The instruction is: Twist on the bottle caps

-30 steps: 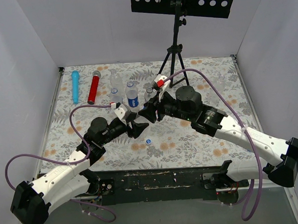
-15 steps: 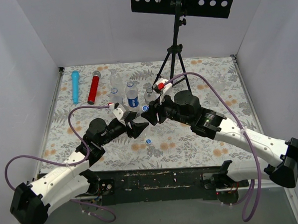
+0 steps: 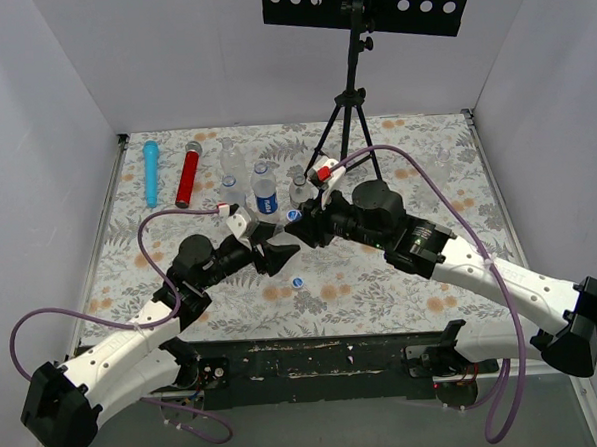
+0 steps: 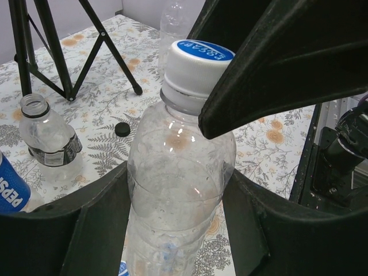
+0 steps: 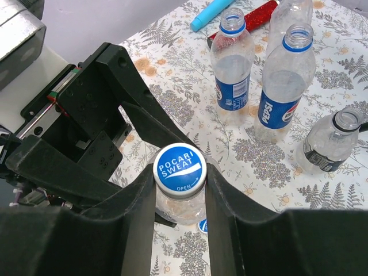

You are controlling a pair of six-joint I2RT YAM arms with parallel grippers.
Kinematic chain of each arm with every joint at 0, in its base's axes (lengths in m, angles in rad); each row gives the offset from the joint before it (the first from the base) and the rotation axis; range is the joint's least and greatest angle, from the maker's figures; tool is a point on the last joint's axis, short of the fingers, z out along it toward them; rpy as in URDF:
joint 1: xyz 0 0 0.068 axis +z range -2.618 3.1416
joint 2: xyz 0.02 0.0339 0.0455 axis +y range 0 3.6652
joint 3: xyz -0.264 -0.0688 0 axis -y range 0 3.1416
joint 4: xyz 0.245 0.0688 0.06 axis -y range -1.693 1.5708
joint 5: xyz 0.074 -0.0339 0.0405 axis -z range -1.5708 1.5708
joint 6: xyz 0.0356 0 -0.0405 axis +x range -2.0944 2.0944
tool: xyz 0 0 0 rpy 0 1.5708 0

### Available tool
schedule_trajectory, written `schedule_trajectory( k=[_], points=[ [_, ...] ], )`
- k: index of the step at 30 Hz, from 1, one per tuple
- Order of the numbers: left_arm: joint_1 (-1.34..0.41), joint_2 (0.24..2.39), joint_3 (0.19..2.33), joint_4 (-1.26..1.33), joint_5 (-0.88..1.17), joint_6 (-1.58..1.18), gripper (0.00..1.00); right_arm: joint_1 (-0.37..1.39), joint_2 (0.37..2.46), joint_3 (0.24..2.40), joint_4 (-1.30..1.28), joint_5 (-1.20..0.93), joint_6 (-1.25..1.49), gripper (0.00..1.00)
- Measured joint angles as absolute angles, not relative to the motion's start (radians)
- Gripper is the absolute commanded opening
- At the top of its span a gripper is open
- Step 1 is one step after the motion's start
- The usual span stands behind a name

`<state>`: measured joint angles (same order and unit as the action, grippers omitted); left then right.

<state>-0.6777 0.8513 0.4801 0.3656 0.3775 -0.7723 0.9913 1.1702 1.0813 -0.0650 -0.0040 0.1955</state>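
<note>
Over floral tablecloth (image 5: pixel 184 57), bottle's (image 4: pixel 178 190) blue cap (image 5: pixel 180 168) sits pinched between right jaws.

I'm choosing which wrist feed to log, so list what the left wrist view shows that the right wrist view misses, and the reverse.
Left wrist only: a black cap lying on the table and the tripod legs. Right wrist only: the blue cylinder and the red cylinder. Both: the clear bottle clamped in the left gripper, with the right gripper closed on its blue cap.
</note>
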Motion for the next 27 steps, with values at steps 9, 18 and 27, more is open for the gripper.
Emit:
schedule_trajectory(
  k=[9, 18, 27],
  points=[
    [-0.672, 0.858, 0.484, 0.383, 0.361, -0.810, 0.98, 0.923, 1.120, 1.057, -0.158, 0.019, 0.181, 0.01],
    [-0.602, 0.825, 0.488, 0.385, 0.259, -0.889, 0.98, 0.645, 0.958, 1.018, -0.336, 0.197, 0.115, 0.01],
    [-0.527, 0.744, 0.509, 0.339, 0.123, -0.928, 0.98, 0.178, 0.870, 0.903, -0.286, 0.398, 0.051, 0.01]
  ],
)
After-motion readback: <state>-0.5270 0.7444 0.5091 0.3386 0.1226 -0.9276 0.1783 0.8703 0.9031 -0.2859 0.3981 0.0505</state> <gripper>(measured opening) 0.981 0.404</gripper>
